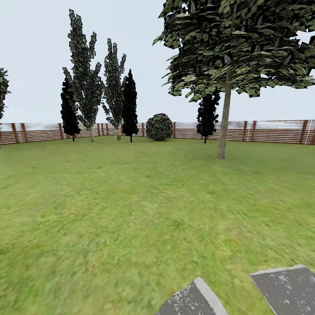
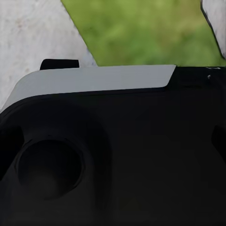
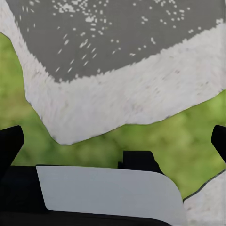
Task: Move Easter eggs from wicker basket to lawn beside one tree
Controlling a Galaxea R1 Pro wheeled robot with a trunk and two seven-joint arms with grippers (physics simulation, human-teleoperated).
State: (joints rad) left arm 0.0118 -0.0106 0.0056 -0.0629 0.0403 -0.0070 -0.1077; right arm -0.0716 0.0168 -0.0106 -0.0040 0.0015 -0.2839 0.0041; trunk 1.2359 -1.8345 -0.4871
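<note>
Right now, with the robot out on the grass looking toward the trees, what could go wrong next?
1. Grey stone slabs lie in the lawn right by the robot; rolling over their raised edges might jolt the base.
2. The slim-trunked tree stands well across the grass, and dark conifers and a round bush line the fence; heading for the bush instead would pick the wrong spot.
3. Neither wrist view shows an egg between the claw tips, so going to a tree now would bring no egg there.

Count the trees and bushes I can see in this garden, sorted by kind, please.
Broad leafy tree with a pale trunk: 1
Tall narrow grey-green trees: 2
Narrow black conifers: 3
Round bush: 1
Tree cut off at the left edge: 1
Total: 8
</note>
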